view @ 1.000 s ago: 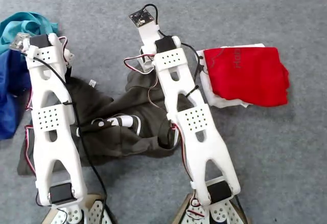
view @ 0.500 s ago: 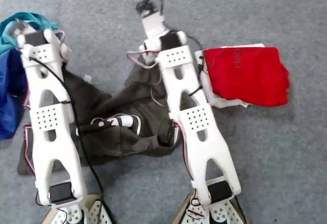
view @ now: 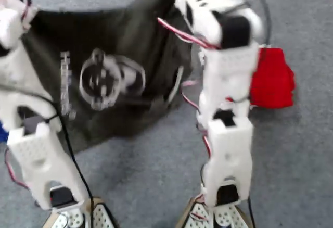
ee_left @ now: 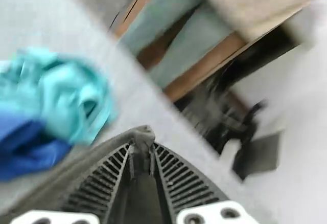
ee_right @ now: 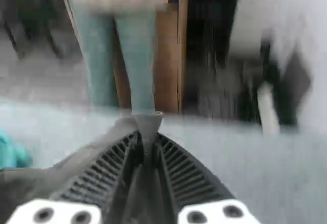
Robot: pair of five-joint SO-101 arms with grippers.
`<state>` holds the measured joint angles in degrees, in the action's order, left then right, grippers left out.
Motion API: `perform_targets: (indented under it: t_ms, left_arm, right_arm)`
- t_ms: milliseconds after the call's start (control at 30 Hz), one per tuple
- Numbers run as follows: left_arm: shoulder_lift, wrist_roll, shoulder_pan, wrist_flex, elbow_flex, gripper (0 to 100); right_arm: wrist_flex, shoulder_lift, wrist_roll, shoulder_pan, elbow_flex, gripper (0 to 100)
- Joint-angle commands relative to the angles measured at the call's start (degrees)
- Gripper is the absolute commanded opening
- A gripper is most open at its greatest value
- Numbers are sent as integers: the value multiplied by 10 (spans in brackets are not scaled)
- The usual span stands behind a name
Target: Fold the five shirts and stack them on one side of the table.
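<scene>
Pinching dark shirt (view: 140, 40), left pincer (ee_left: 141, 150), right pincer (ee_right: 146, 138), print (view: 104, 79) visible from above.

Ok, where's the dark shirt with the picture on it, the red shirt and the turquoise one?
dark shirt (view: 112, 79), high view, on its printed picture.
red shirt (view: 273, 82), high view, middle of its visible part.
turquoise shirt (ee_left: 66, 98), left wrist view, its crumpled middle.

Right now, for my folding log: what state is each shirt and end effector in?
Dark grey printed fabric shirt: held up, spread between both arms.
Red fabric shirt: folded, lying flat.
Teal fabric shirt: crumpled, unfolded.
Blue fabric shirt: crumpled, unfolded.
Left end effector: shut on dark shirt.
Right end effector: shut on dark shirt.
</scene>
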<state>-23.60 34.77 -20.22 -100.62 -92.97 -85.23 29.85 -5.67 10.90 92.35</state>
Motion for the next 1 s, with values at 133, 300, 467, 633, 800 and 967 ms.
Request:
perform_targets:
  t_ms: [133, 300, 467, 633, 800, 967]
  left_arm:
    - [228, -72, 0, -3, 8, 29]
    - [348, -74, 0, -3, 174, 29]
    - [440, -72, -1, -1, 323, 29]
    - [505, -72, -5, -1, 364, 29]
    - [558, -75, -5, -1, 364, 29]
    - [616, -76, -17, -1, 366, 29]
  right_arm:
    - [28, -227, -15, -7, 34, 13]
    - [18, -296, -11, -7, 33, 13]
    - [10, -327, 7, -8, 33, 13]
    - [-1, -356, 11, -8, 33, 13]
    - [-4, -384, 22, -8, 33, 13]
    - [-27, -409, 52, -8, 33, 13]
